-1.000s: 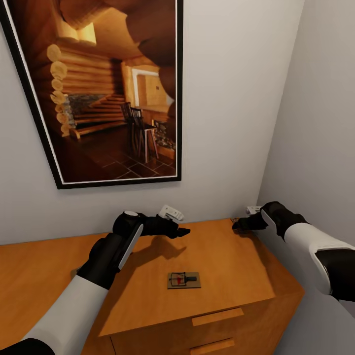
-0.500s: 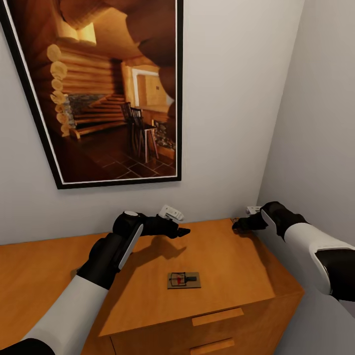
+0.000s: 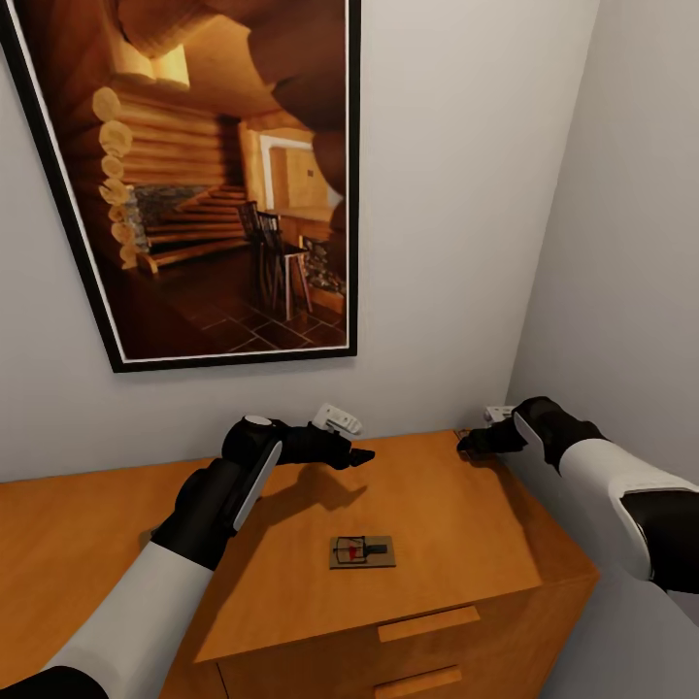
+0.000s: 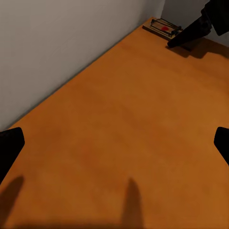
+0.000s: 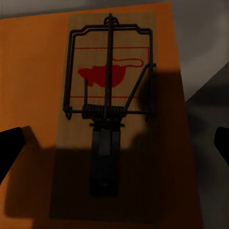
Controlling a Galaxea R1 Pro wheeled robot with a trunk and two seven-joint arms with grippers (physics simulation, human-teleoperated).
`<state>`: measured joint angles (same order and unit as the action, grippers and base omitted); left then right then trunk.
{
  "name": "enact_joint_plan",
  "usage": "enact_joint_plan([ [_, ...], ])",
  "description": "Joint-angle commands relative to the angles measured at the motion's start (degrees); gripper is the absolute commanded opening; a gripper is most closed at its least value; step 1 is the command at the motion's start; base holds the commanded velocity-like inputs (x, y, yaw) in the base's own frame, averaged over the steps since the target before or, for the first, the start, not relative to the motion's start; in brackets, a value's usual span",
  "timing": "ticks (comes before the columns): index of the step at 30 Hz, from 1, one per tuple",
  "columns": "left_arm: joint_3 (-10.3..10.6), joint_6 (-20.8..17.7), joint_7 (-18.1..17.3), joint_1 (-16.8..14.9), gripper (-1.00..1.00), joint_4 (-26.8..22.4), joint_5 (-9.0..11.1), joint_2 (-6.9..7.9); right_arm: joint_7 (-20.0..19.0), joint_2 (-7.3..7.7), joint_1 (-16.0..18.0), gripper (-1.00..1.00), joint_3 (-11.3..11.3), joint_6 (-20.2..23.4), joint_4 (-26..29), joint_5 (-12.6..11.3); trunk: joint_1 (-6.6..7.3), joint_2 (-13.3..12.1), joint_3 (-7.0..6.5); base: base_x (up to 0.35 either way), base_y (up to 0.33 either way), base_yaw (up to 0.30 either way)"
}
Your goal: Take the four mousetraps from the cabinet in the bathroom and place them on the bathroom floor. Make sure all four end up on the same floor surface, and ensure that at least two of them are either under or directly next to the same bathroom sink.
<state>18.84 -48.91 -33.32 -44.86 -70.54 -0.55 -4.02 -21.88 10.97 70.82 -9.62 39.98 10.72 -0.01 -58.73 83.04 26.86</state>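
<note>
Corner trap: your right gripper (image 3: 466,445), fingers spread, empties over the mousetrap (image 5: 110,119) at the cabinet (image 3: 456,544) top's back-right corner, walls close.
Centre trap: second mousetrap (image 3: 361,551) has open top around it.
Left gripper (image 3: 361,454): spread wide, empty.
Change: none from earlier frames.

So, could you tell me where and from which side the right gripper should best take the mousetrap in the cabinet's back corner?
Probably from above, across the two long edges of the mousetrap. It lies flat on the cabinet top with walls close by, so a side approach looks blocked. The right gripper hangs over it with its fingers wide open. Close on bare wood, clear of the wire spring.
</note>
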Motion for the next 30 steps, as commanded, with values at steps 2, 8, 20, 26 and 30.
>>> enact_joint_plan([
  [2,-0.04,-0.36,-0.20,-0.05,1.00,-0.03,-0.07,-0.02,-0.36,0.04,0.02,1.00,-0.56,0.19,0.09,0.10,0.00,0.04,0.07,0.000,0.000,0.000],
  [8,-0.04,-0.38,-0.18,-0.05,1.00,-0.03,0.00,-0.02,-0.36,0.03,0.02,1.00,-0.54,0.19,0.09,0.10,0.00,0.04,0.07,-0.009,0.000,0.000],
  [20,-0.04,-0.34,-0.20,-0.05,1.00,-0.03,0.05,-0.02,-0.36,0.10,0.02,1.00,-0.49,0.19,0.09,0.10,0.00,0.04,0.07,-0.056,0.000,0.000],
  [26,-0.04,-0.37,-0.20,-0.05,1.00,-0.03,0.03,-0.02,-0.36,0.09,0.02,1.00,-0.49,0.19,0.09,0.10,0.00,0.04,0.07,-0.011,0.000,0.000],
  [30,-0.04,-0.39,-0.18,-0.05,1.00,-0.03,0.03,-0.02,-0.36,0.10,0.02,1.00,-0.49,0.19,0.09,0.10,0.00,0.04,0.07,-0.003,0.000,0.000],
])
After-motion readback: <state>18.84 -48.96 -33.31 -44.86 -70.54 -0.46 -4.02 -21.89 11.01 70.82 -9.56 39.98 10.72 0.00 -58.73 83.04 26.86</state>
